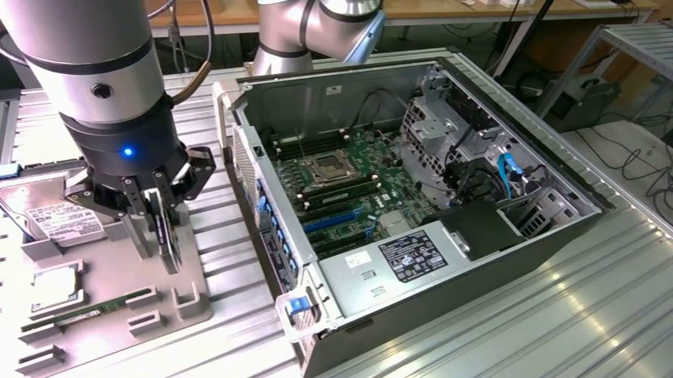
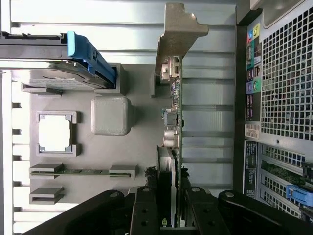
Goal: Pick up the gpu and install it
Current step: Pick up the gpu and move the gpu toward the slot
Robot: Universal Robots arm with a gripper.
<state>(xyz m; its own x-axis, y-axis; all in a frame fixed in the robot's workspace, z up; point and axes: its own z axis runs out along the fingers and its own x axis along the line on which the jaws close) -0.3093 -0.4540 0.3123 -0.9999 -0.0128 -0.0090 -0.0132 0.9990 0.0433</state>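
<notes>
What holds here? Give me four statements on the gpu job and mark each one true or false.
The gripper is closed on the gpu. True.
The gpu sits installed in the computer case. False: it stands on edge at the parts tray, outside the case.
A memory stick lies in the tray. True.
The case is closed up. False: its side is open and the motherboard shows.

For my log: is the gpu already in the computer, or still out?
Out: the gpu stands on edge in the grey tray, outside the case.
</notes>
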